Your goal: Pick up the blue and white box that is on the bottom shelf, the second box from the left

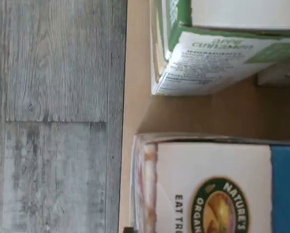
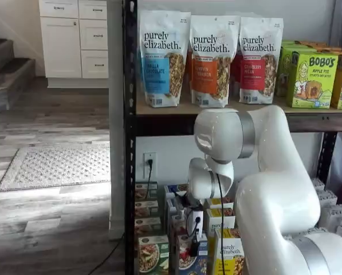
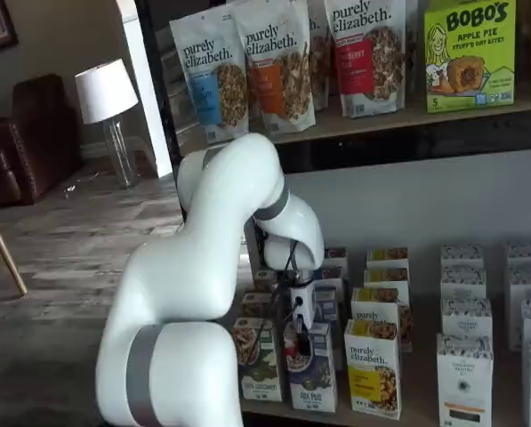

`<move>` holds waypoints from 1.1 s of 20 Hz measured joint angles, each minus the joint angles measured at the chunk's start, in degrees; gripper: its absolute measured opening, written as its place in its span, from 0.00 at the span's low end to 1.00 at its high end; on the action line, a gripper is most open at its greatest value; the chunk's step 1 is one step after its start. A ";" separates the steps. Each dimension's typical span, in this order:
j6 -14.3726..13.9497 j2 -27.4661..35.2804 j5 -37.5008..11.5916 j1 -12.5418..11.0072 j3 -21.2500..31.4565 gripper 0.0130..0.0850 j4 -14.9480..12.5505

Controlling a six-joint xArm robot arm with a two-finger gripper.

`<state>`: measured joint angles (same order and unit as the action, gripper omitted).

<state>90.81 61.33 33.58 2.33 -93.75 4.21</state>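
Observation:
The blue and white box (image 2: 187,260) stands at the front of the bottom shelf (image 2: 130,252), between a green-fronted box (image 2: 153,255) and a yellow "purely elizabeth" box (image 2: 231,253). It also shows in a shelf view (image 3: 315,384). In the wrist view its white and blue top (image 1: 217,184) with a round logo lies close below the camera. My gripper (image 2: 194,246) reaches down around the top of this box, also seen in a shelf view (image 3: 291,345). Its black fingers show dark against the box, and no gap can be made out. Nothing is held in them.
More small boxes stand in rows behind and to the right (image 3: 465,378). The wrist view shows a green box (image 1: 217,53), the tan shelf board (image 1: 135,97) and grey wood floor (image 1: 52,116). Tall granola bags (image 2: 208,60) stand on the tier above. The black rack post (image 2: 129,143) is at the left.

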 joint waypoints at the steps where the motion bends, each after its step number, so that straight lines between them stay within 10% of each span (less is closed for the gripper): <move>1: -0.01 -0.03 0.06 -0.01 -0.01 0.83 -0.01; 22: 0.25 -1.34 1.38 -0.26 1.04 0.50 0.03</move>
<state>91.06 59.99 34.96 2.07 -92.71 4.25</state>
